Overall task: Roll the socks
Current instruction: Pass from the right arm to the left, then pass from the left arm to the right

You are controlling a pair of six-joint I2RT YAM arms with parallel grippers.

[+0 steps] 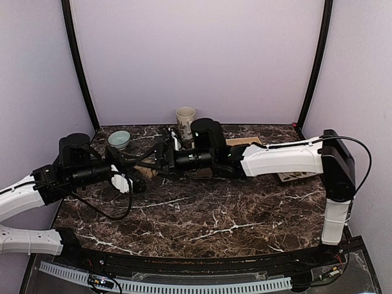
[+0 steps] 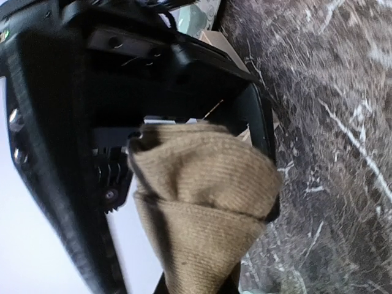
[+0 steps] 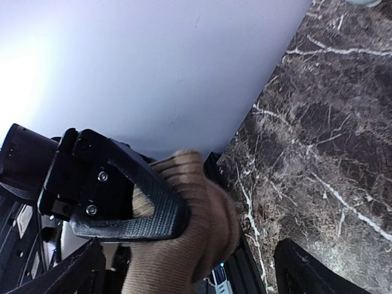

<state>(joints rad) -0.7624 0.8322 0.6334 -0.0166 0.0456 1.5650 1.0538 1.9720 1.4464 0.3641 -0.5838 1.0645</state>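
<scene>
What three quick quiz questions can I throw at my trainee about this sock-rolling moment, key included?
1. True or false: the plain tan knit sock lies untouched on the dark marble table.
2. Whose fingers clamp that sock? A) left gripper B) right gripper C) neither
3. Fill in: the small pale green bowl stands near the table's far-____ corner.
Key: 1 false; 2 A; 3 left.

Bright even light, close wrist views blurred
</scene>
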